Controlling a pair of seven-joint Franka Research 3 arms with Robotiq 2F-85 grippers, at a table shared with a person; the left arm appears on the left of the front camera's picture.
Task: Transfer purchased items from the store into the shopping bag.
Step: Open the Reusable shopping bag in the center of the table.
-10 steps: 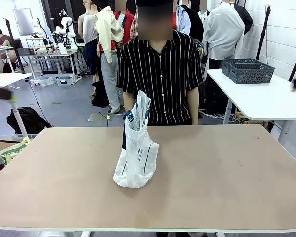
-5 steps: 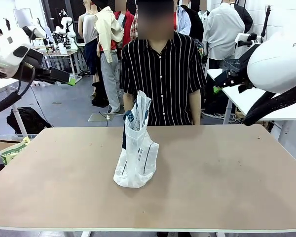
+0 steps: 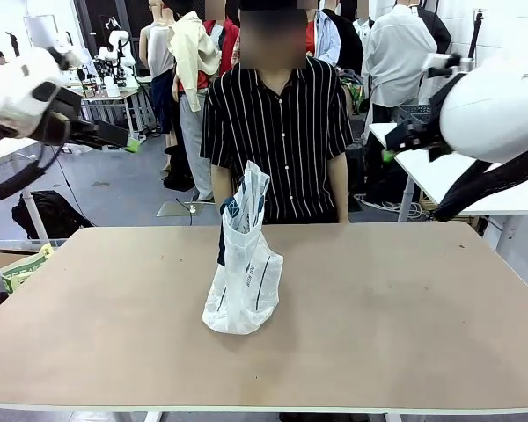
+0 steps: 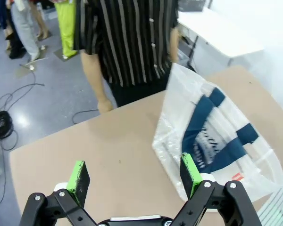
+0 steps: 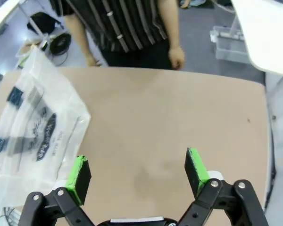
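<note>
The shopping bag [image 3: 243, 272], translucent white with navy handle strips and a black oval logo, stands upright near the middle of the brown table [image 3: 405, 308]. My left gripper [image 3: 130, 144] hangs open high above the table's left side, well apart from the shopping bag [image 4: 212, 136]. Nothing sits between the green pads of the left gripper [image 4: 134, 175]. My right gripper [image 3: 388, 156] is raised at the right, also open. In the right wrist view, that right gripper [image 5: 137, 170] is empty, with the shopping bag [image 5: 33, 127] far to one side. The store and the purchased items are out of view.
A person in a striped shirt [image 3: 282, 132] stands at the far edge behind the bag, with both hands low by the table edge [image 5: 177, 59]. A white side table [image 3: 475, 189] stands at the back right. Bare tabletop lies on both sides of the bag.
Both arms have come into the front view from the sides and now hover high. The person has shifted slightly to the left. The bag has not moved.
</note>
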